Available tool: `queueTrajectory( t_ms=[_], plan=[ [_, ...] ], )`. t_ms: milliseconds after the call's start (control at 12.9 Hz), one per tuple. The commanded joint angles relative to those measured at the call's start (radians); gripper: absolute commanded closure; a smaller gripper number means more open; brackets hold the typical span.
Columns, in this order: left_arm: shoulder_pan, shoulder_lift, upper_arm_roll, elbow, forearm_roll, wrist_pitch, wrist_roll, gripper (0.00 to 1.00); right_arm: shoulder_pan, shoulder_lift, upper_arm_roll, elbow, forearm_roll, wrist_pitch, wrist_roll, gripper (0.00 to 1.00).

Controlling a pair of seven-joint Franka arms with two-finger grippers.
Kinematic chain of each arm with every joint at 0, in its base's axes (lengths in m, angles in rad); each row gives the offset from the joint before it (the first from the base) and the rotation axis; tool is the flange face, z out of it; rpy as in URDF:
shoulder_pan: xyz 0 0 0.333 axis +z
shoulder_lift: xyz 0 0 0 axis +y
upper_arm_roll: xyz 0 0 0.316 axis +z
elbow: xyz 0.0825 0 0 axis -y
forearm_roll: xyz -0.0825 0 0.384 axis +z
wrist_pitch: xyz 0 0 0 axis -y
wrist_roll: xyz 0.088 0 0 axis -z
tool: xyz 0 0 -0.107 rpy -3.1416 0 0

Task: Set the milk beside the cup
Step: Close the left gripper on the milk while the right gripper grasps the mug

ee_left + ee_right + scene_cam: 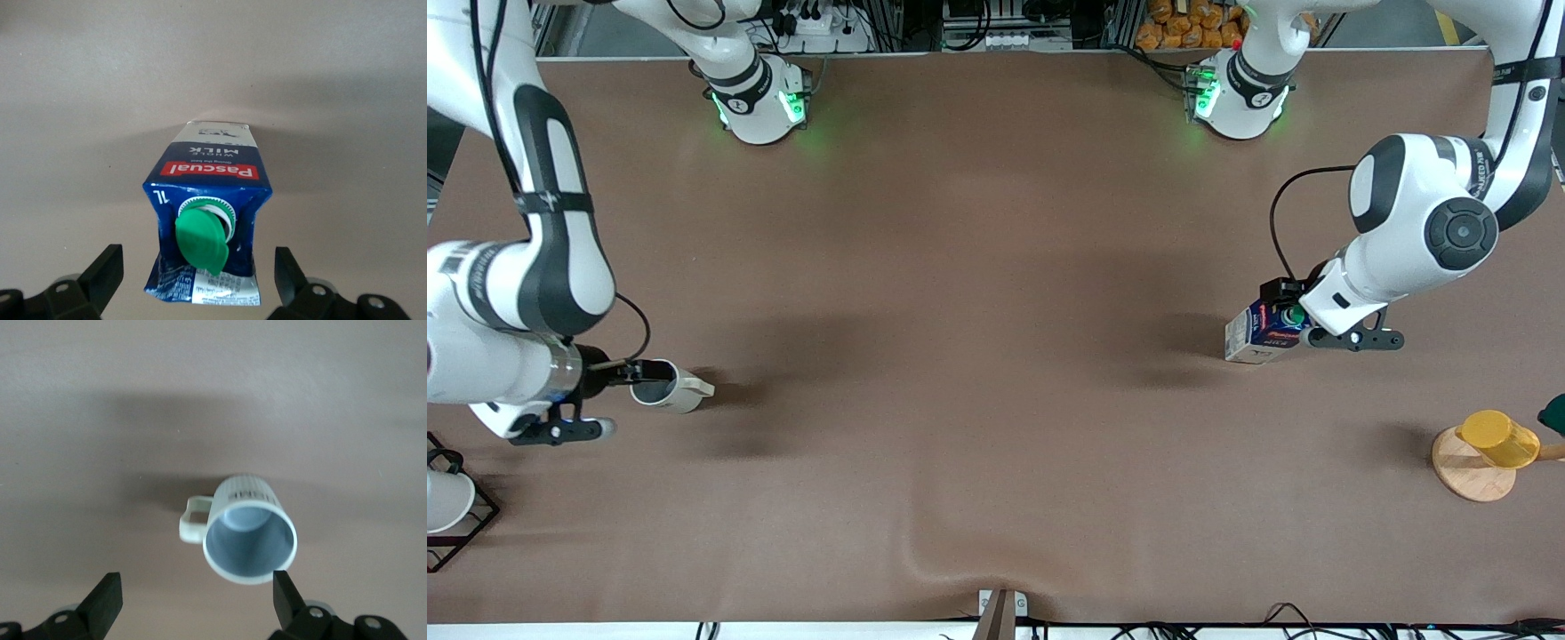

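Two arms, one over the milk, one over the mug, at the table's two ends.

The left gripper [1294, 313] hangs over the small dark-blue gable-top milk carton with a red label and green round cap [1263, 331], its fingers spread wide on either side of the carton's top and not touching it; that looks like a line-up for a grasp across the gable. The carton stands on the brown table [978, 356] toward the left arm's end, well apart from the small off-white mug with a grey inside and one small handle [667, 386], which sits upright near the right arm's end. The right gripper [624, 373] is over that mug, fingers spread too, one just beside the rim, holding nothing. A yellow cup [1498, 438] hangs on a wooden mug tree with a round base near the front corner at the left arm's end.
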Motion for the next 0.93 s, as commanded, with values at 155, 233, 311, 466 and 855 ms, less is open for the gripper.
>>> queueTrajectory(
  t_ms=[155,233,311,466,855],
  plan=[
    [0.010,0.022,-0.005,-0.003,-0.001,0.022,0.023,0.00,-0.043,0.069,0.013,0.035,-0.016,0.074,-0.343,0.00],
    [0.010,0.029,-0.005,0.003,-0.001,0.022,0.023,0.04,-0.058,0.087,0.013,0.036,-0.045,0.080,-0.421,0.00],
    [0.010,0.031,-0.005,0.008,0.000,0.022,0.023,0.06,-0.071,0.102,0.013,0.036,-0.067,0.107,-0.491,0.00],
    [0.012,0.032,-0.003,0.026,0.000,0.022,0.025,0.08,-0.092,0.110,0.014,0.027,-0.068,0.163,-0.629,0.00],
    [0.010,0.075,-0.005,0.048,0.000,0.023,0.025,0.16,-0.097,0.144,0.014,0.018,-0.068,0.168,-0.771,0.00]
  ],
)
